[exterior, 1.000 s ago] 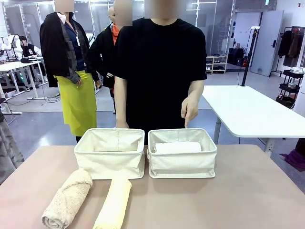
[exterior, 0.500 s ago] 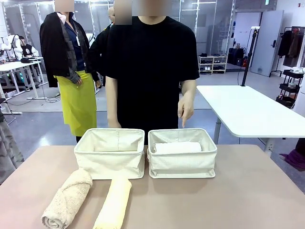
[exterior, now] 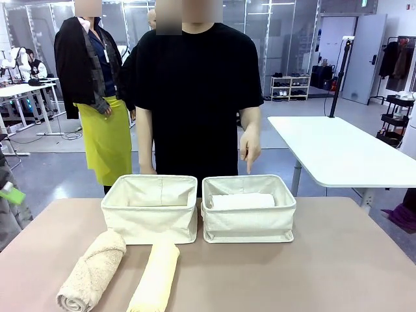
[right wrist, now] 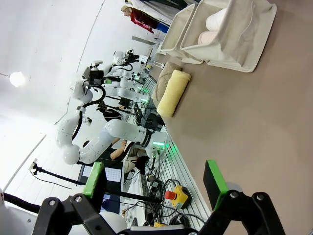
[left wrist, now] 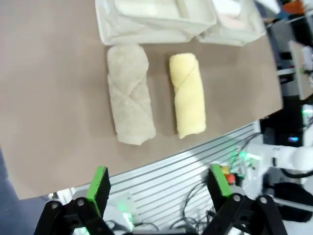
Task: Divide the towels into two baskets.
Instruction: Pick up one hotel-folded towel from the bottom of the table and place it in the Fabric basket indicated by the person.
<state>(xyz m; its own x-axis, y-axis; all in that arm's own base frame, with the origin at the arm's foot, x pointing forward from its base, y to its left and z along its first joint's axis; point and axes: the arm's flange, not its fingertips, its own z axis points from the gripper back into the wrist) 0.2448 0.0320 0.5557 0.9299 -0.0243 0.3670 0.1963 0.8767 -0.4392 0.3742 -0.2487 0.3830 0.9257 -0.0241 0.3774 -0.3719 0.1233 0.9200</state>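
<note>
Two cream canvas baskets stand side by side at the table's far middle, the left basket (exterior: 149,218) and the right basket (exterior: 248,224). A white towel (exterior: 242,201) lies in the right one, beside a pinkish cream towel (right wrist: 207,37). In front of the left basket lie the shaggy tan towel (exterior: 91,271) and the pale yellow towel (exterior: 156,276). My left gripper (left wrist: 159,183) hangs open, high above the table's near edge, looking down on the tan towel (left wrist: 128,93) and the yellow towel (left wrist: 187,94). My right gripper (right wrist: 154,178) is open and holds nothing, well off from the baskets.
A person in black stands behind the baskets, one hand (exterior: 250,151) pointing down just behind the right basket. One green pad (exterior: 12,194) of my left gripper shows at the table's left edge. Other people stand farther back. A white table (exterior: 338,153) is at the far right.
The person has shifted to the left, the pointing hand with them. A green pad of my left gripper has come into the front view at the left edge. Towels and baskets have not moved.
</note>
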